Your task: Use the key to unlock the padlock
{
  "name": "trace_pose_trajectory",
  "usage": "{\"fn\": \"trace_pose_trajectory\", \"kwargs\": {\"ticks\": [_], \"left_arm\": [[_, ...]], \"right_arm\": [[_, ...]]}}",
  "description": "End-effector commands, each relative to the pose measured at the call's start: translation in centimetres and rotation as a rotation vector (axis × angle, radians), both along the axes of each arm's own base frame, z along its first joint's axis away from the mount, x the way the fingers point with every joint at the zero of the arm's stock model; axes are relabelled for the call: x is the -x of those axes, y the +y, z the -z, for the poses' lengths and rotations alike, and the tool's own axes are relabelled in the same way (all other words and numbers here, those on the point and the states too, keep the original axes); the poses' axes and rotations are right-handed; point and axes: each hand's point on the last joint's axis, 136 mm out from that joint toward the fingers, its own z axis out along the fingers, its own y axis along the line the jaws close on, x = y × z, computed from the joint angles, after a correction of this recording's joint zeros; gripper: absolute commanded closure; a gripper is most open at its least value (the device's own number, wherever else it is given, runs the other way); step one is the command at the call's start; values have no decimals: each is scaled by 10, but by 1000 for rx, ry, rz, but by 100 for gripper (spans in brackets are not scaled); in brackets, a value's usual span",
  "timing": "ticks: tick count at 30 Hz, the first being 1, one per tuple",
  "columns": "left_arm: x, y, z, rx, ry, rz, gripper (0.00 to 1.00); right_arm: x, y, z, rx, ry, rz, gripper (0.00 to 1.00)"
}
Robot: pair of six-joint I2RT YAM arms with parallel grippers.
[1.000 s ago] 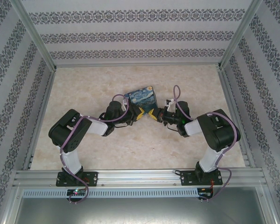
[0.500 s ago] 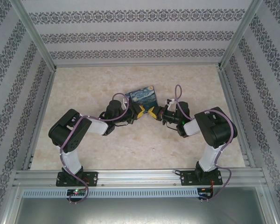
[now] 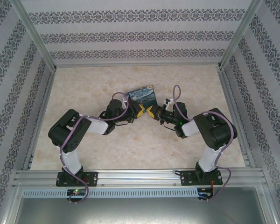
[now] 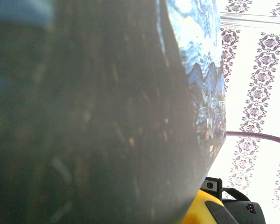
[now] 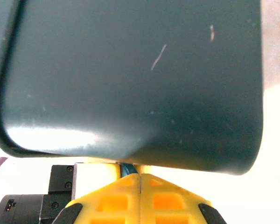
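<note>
In the top view both pincers meet at the centre of the frame, just below the tin [image 3: 142,94]. The left gripper [image 3: 139,112] and the right gripper [image 3: 152,113] stand tip to tip, their yellow fingers touching or nearly so. The right gripper is clenched: at the bottom centre of its wrist view the two fingers press flat together with no gap. The left gripper is clenched too, or all but, and we cannot tell what, if anything, it pinches. Just above the right fingertips, under the tin's lower edge, we see a thin blue sliver. We take it for the padlock [image 5: 126,169], though we cannot be sure. We cannot make out the key.

The risks, as we judge them, come from crowding and poor sight. Both wrist cameras face the tin's dark side at close range, so we get little view of the keyhole. A key pushed in off-line could skid off the lock body or jam askew. The padlock is small, and a sideways push from the right gripper could twist it in its hold or knock it free. The tin seems tilted up off the table [image 3: 130,144]. If the fingers collide or the left grip slackens, it may drop and drag the lock away. A thin key could also pivot between flat pads under load.
</note>
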Motion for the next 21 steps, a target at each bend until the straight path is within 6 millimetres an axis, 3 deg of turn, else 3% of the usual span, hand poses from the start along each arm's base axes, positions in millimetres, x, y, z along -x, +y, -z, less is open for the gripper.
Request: {"fn": "trace_pose_trajectory", "kwargs": {"ticks": [1, 7, 13, 21], "left_arm": [[24, -40, -29, 37, -96, 178, 100], [27, -43, -14, -6, -84, 192, 100], [26, -33, 14, -67, -35, 145, 100], [18, -16, 42, -92, -8, 67, 100]], "right_arm": [[22, 48, -50, -91, -139, -191, 100], [24, 69, -58, -112, -144, -241, 100], [18, 58, -50, -103, -123, -215, 100], [17, 30, -42, -73, -115, -163, 72]]}}
